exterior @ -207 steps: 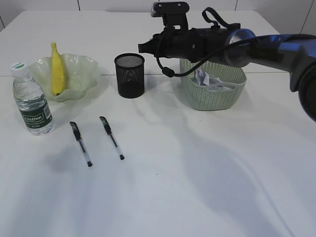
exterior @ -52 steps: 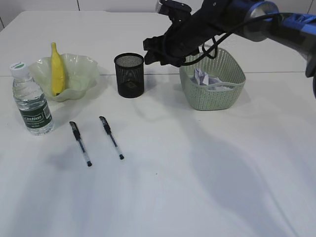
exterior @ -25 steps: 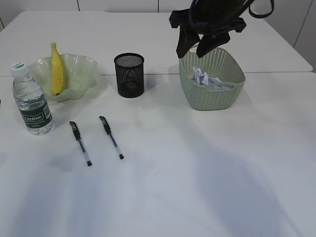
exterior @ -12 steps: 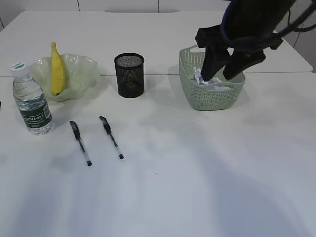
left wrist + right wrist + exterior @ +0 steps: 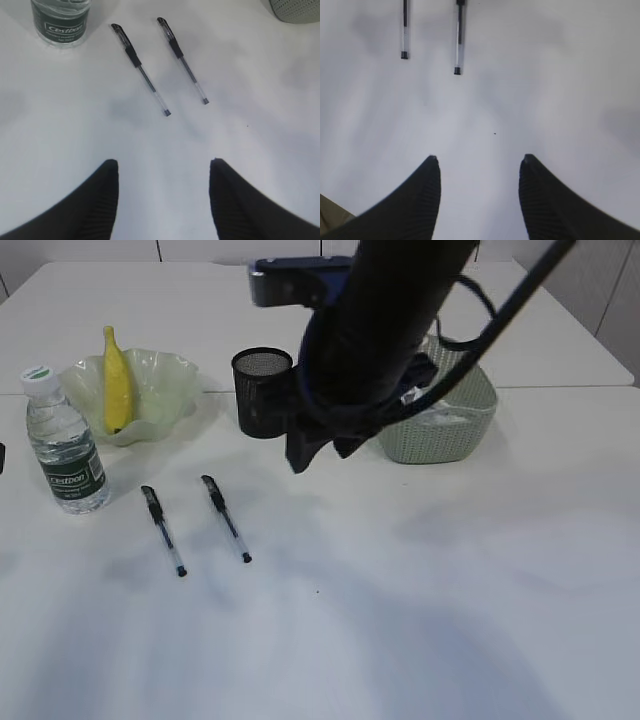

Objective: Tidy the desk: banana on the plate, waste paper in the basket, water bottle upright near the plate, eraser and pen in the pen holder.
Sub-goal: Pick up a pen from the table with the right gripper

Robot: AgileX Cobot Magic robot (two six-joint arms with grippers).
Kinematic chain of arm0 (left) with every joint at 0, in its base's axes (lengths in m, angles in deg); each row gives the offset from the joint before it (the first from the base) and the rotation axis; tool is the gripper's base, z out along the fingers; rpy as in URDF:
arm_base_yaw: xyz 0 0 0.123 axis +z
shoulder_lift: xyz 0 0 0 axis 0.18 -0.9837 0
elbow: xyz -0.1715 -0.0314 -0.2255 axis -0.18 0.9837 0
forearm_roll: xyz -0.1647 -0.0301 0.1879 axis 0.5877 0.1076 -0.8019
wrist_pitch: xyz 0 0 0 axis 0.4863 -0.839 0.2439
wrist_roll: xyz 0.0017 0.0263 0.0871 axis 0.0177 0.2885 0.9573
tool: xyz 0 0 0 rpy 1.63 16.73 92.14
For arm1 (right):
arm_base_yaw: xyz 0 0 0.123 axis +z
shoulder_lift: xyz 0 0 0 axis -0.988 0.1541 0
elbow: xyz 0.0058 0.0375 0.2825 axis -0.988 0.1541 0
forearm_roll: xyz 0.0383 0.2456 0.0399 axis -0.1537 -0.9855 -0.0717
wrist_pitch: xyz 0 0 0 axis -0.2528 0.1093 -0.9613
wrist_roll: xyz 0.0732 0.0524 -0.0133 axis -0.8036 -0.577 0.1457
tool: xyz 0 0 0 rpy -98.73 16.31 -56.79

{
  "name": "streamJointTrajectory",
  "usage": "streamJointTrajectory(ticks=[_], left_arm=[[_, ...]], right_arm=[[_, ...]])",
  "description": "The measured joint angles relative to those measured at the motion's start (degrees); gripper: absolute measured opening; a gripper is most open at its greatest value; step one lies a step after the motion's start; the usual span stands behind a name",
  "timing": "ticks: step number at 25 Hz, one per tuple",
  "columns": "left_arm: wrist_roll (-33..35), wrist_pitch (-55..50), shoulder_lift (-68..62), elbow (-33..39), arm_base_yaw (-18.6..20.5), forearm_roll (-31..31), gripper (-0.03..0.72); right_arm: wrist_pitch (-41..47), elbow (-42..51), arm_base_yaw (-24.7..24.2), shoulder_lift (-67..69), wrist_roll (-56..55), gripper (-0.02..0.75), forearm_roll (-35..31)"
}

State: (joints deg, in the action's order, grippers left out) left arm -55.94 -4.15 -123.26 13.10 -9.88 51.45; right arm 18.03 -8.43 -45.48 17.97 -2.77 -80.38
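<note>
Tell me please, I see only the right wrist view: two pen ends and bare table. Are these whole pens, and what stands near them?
Observer: Both are whole and lie flat on the table, one pen beside the other pen. A water bottle stands upright to their left in the exterior view.
Operator: Where is the pen holder?
Observer: The black pen holder stands upright further back on the table, behind the pens.
Operator: Is the banana on the plate?
Observer: Yes, the banana lies on the plate, behind the bottle.
</note>
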Motion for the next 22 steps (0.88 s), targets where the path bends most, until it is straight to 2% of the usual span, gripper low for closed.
streamJointTrajectory(ticks=[6, 15, 22], left_arm=[[0.0, -1.0, 0.0, 0.0, 0.0, 0.0, 0.408], [0.0, -1.1, 0.0, 0.0, 0.0, 0.0, 0.403], [0.0, -1.1, 0.0, 0.0, 0.0, 0.0, 0.403]], right_arm=[[2.0, -9.9, 0.5, 9.5, -1.3, 0.375, -2.7], [5.4, -32.5, 0.5, 25.0, -2.5, 0.334, -3.8], [5.8, -37.9, 1.5, 31.3, -3.1, 0.333, -4.7]])
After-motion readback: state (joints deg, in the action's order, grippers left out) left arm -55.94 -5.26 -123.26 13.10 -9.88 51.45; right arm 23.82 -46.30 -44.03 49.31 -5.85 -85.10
